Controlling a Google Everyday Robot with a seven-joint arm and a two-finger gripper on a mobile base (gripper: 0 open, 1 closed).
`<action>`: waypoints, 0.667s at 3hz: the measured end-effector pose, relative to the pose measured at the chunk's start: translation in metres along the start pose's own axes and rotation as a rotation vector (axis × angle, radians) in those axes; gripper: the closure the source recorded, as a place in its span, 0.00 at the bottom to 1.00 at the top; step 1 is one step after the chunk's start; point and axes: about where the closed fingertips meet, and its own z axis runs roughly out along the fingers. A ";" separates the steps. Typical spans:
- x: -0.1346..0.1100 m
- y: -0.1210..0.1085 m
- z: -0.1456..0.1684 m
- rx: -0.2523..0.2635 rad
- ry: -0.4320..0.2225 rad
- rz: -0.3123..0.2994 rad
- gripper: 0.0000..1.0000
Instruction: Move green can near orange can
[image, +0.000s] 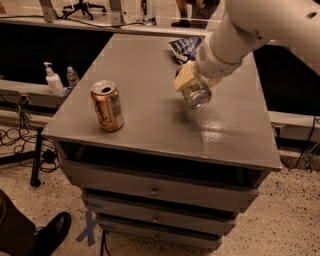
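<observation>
The orange can (107, 106) stands upright on the left front part of the grey cabinet top (150, 70). My gripper (191, 84), on a white arm coming in from the upper right, is shut on the green can (196, 95). The can is held tilted above the middle of the top, its silver end facing the camera. Its label is mostly hidden by the tan fingers (184, 76). The green can is well to the right of the orange can and apart from it.
A blue crinkled snack bag (184, 46) lies at the back of the top, behind the gripper. A soap dispenser (51, 79) and a small bottle (72, 76) stand on a ledge at the left. A shoe (50, 235) is on the floor, front left. Drawers sit below the top.
</observation>
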 end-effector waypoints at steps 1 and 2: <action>0.029 0.025 0.020 0.015 0.059 -0.081 1.00; 0.056 0.047 0.034 0.017 0.104 -0.142 1.00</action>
